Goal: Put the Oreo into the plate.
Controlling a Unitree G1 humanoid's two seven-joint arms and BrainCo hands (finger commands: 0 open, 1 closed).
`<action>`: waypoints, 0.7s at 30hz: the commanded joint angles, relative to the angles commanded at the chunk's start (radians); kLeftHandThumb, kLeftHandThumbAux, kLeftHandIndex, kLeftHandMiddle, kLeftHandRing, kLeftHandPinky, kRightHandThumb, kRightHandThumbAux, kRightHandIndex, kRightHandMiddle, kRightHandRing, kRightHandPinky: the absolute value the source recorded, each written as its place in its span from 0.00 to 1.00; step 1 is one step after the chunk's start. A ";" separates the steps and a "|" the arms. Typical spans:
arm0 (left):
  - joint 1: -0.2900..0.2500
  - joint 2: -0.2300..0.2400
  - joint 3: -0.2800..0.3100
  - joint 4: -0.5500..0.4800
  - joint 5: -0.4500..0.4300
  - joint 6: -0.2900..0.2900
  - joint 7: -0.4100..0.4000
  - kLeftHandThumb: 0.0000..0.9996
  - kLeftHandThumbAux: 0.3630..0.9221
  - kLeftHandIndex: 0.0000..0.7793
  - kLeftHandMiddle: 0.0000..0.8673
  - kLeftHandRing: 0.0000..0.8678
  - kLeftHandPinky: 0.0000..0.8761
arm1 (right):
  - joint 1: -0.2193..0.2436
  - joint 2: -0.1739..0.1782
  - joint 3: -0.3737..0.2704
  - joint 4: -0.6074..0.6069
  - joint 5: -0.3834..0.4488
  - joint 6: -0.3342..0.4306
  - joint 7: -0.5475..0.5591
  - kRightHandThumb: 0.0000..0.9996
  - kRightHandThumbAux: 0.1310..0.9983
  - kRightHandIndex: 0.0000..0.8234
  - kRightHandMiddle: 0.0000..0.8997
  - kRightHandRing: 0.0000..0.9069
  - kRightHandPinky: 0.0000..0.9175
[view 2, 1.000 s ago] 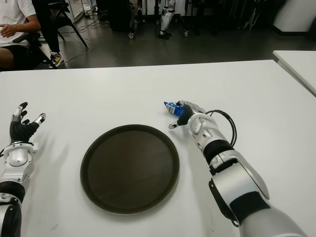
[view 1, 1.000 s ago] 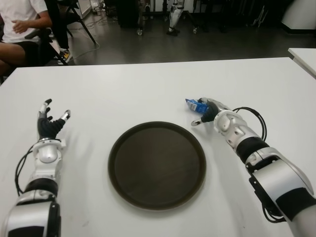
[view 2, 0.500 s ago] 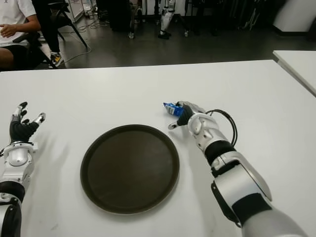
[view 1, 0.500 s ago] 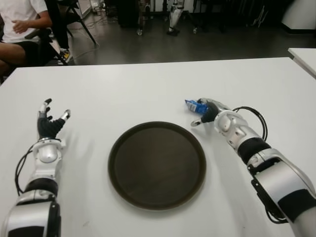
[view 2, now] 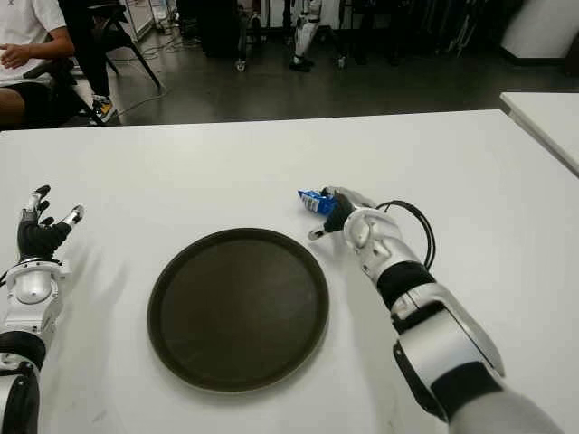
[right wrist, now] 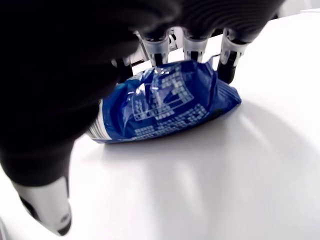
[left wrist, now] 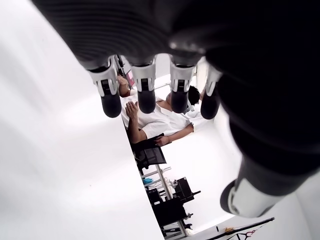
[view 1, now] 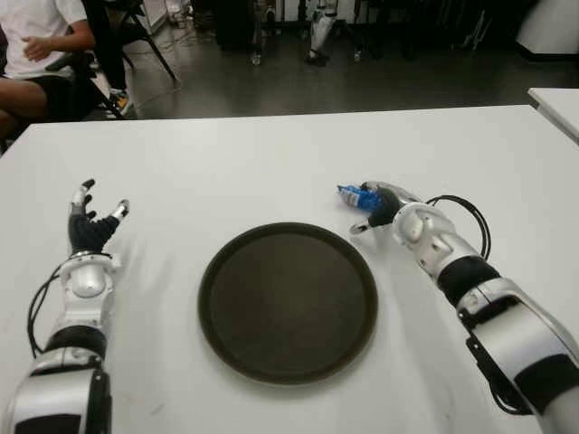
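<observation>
The Oreo is a small blue packet [view 1: 349, 193] lying on the white table [view 1: 226, 172], just past the upper right rim of the round dark plate [view 1: 288, 301]. My right hand [view 1: 378, 206] is over the packet from the right. In the right wrist view three fingertips [right wrist: 159, 48] touch the far top edge of the packet [right wrist: 165, 102], while the thumb [right wrist: 47, 212] sticks out clear of it. The packet is tipped up on its lower edge on the table, leaning against the fingers. The plate holds nothing. My left hand [view 1: 90, 221] shows far left of the plate, fingers spread and holding nothing.
A seated person [view 1: 36, 45] and chairs are beyond the table's far left corner. A second white table [view 1: 556, 99] starts at the right edge. A black cable [view 1: 470, 217] loops beside my right wrist.
My right hand and the packet have crept a little to the left. The left hand has not moved.
</observation>
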 joint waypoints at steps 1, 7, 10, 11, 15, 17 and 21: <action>0.000 0.000 0.001 0.002 -0.001 -0.001 0.000 0.00 0.62 0.00 0.00 0.00 0.00 | 0.004 -0.005 0.005 -0.007 -0.003 -0.008 0.005 0.00 0.68 0.00 0.00 0.00 0.00; -0.001 0.002 0.003 0.005 -0.002 -0.007 0.001 0.00 0.64 0.00 0.00 0.00 0.00 | 0.012 -0.023 0.029 -0.023 -0.022 -0.019 0.038 0.00 0.66 0.00 0.00 0.00 0.00; 0.000 0.005 0.000 0.006 0.002 -0.005 0.002 0.00 0.61 0.00 0.00 0.00 0.00 | 0.015 -0.027 0.035 -0.019 -0.030 -0.023 0.046 0.00 0.65 0.00 0.00 0.00 0.01; 0.000 0.005 0.000 0.006 0.003 -0.004 0.003 0.00 0.61 0.00 0.00 0.00 0.00 | 0.016 -0.027 0.036 -0.019 -0.031 -0.023 0.047 0.00 0.65 0.00 0.00 0.00 0.01; -0.001 0.005 -0.002 0.005 0.005 0.000 0.005 0.00 0.60 0.00 0.00 0.00 0.00 | 0.022 -0.032 0.036 -0.024 -0.033 -0.025 0.048 0.00 0.65 0.00 0.00 0.00 0.04; -0.001 0.004 -0.001 0.004 0.003 0.000 0.004 0.00 0.61 0.00 0.00 0.00 0.00 | 0.026 -0.036 0.036 -0.029 -0.033 -0.025 0.049 0.00 0.65 0.00 0.00 0.00 0.06; 0.000 0.005 0.001 0.003 0.000 -0.003 0.000 0.00 0.63 0.00 0.00 0.00 0.00 | 0.038 -0.044 0.035 -0.057 -0.033 -0.010 0.058 0.00 0.64 0.00 0.00 0.00 0.13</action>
